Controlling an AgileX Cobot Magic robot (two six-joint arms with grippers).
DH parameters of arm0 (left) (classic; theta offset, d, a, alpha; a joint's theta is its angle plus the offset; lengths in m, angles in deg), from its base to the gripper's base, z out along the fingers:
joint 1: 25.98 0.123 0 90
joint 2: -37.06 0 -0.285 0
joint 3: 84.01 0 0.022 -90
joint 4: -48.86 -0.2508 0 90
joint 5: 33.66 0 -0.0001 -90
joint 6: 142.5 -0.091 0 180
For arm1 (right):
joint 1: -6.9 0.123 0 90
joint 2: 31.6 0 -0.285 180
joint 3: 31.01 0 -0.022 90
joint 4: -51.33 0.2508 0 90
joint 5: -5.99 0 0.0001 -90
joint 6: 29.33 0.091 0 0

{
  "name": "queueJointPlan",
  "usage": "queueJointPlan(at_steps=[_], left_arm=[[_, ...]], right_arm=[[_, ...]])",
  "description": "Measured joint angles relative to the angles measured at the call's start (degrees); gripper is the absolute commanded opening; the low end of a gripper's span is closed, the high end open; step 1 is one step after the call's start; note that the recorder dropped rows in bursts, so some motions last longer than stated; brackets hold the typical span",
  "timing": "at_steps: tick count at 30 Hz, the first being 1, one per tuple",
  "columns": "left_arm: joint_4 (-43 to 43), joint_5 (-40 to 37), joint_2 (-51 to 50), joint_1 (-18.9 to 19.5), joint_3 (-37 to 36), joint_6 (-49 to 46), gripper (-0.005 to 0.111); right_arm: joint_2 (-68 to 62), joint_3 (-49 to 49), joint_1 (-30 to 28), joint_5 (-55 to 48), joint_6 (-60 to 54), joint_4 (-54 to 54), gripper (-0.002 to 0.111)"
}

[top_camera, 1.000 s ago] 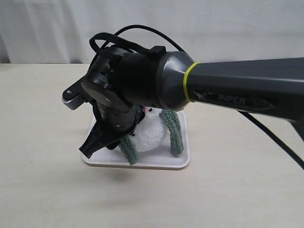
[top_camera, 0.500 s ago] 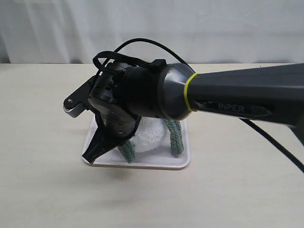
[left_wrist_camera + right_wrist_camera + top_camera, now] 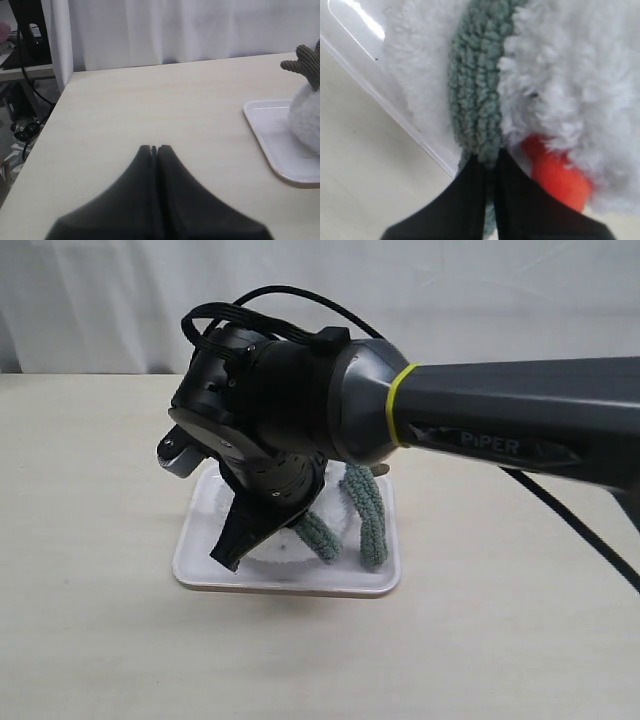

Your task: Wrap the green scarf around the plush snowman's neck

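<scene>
Green scarf: on the plush snowman, which sits on the tray at centre of the ext. view. Items run big to small.

(a) Table: pale, matte; carries all you see. White curtain behind it.

(b) Right arm: dark, w/ yellow ring near the wrist. It reaches in from the right of the ext. view, crosses over the tray & hides most of the snowman from you.

(c) Tray: white, rounded corners, flat on the table.

(d) Snowman: fluffy white plush; its posture cannot be told behind the arm.

(e) Scarf: sage, ribbed knit. In the ext. view you see two strands over the white plush: one hangs to the tray toward its right side, the other slants toward the gripper. In the right wrist view a strand lies in the groove between two white plush masses & runs straight into the jaw tips.

(f) Right gripper: jaws closed, pinching that strand; green shows between the fingers. Tips point down at about the middle of the tray.

(g) Left gripper: jaws pressed together, nothing between them, bare table ahead, well apart from the tray.

(h) Twig arm: brownish, sticks up from the plush in the left wrist view.

(i) Orange nose: just beside the right gripper's fingers.
</scene>
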Motion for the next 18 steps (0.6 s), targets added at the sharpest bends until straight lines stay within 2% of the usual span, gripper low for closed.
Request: queueJointPlan(at_steps=[9, 18], left_arm=[[0.0, 0.0, 0.0, 0.0, 0.0, 0.0, 0.0], [0.0, 0.0, 0.0, 0.0, 0.0, 0.0, 0.0]], right_arm=[[0.0, 3.0, 0.0, -1.4, -0.5, 0.0, 0.004], [0.0, 5.0, 0.0, 2.4, -0.5, 2.2, 0.004]])
